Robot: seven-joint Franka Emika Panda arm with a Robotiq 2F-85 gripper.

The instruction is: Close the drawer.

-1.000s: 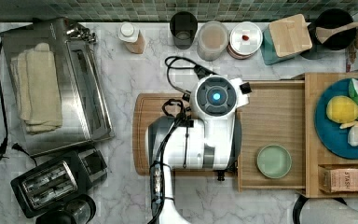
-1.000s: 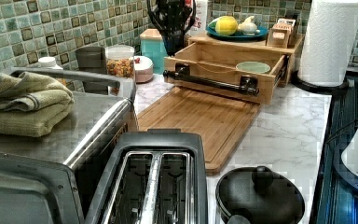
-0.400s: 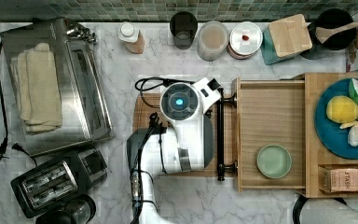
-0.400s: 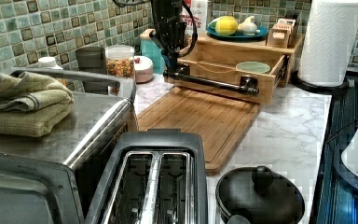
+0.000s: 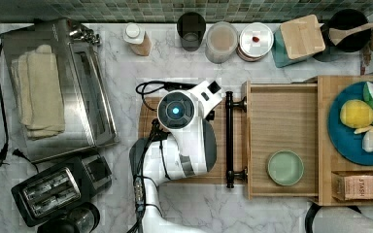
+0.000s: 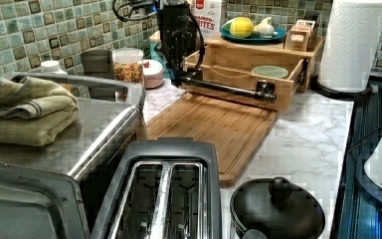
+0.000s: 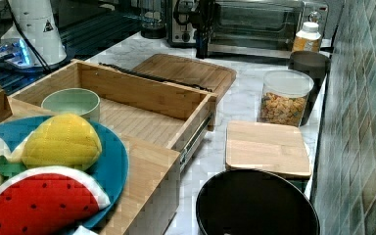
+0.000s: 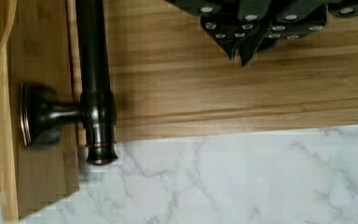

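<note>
Light-wood drawer (image 5: pixel 281 116) extended from the cabinet, one arm beside its handle.

One black bar handle (image 5: pixel 229 140) on two mounts fronts the drawer, over one cutting board (image 6: pixel 219 124). One green bowl (image 5: pixel 285 167) sits inside the drawer. One gripper (image 8: pixel 240 49) hangs above the board near the handle, apart from it, fingertips pressed together.

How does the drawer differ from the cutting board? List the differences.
The drawer is a box with raised sides; the cutting board is a flat slab. The drawer holds a green bowl; the cutting board's visible surface is bare. The drawer carries a black bar handle; the cutting board has none. Both are light wood.
</note>
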